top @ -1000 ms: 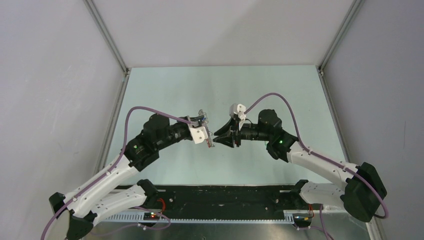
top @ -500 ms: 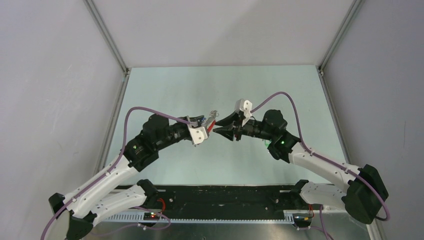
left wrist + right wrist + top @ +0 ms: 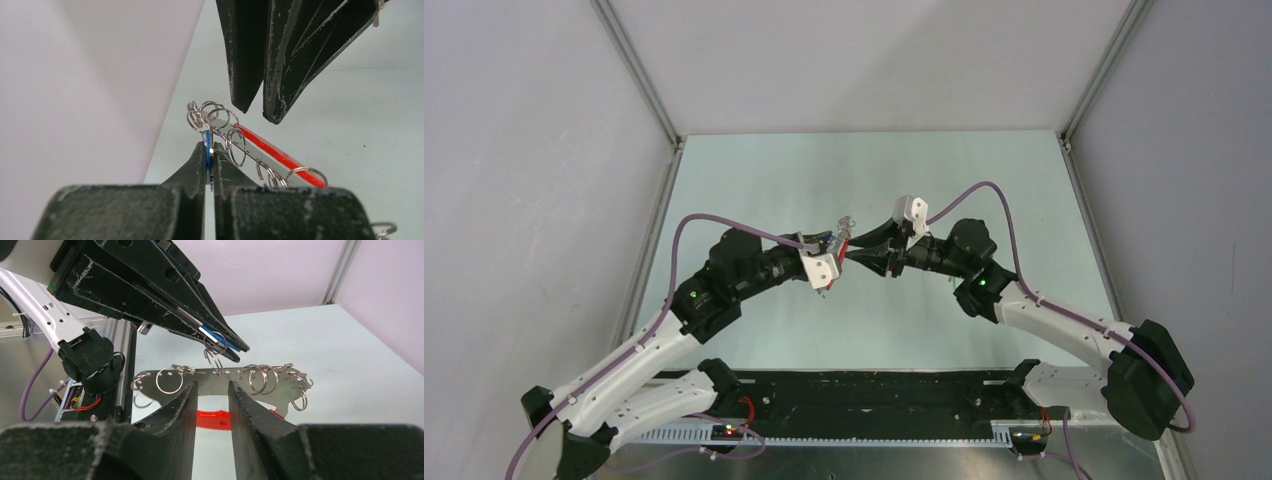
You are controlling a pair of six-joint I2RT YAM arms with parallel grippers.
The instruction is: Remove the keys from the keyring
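Keyring (image 3: 225,376) hangs in mid-air above the pale green surface (image 3: 984,180), between two grippers that meet tip to tip near the middle of the table. It is a single loop of two parts. One is a bright red band (image 3: 215,419). The other is a pale grey strip (image 3: 200,374) with a row of small holes.

Thin wire split rings (image 3: 170,381) sit along the strip. About eight can be counted in the right wrist view, but several overlap, so the number is not certain.

Only one key can be made out: a blue-headed key (image 3: 206,160), seen edge-on. The left gripper (image 3: 210,147) has its jaws pressed together on this key, with blue plastic and a silvery sliver showing between the two black fingers. One split ring hangs from the key down to the top edge of the strip. I cannot tell whether that ring passes through a hole.

The right gripper (image 3: 211,385) points at the strip from the opposite side. Its jaws are slightly spread with nothing between them, and its two fingertips are just beside the rings, not gripping them.
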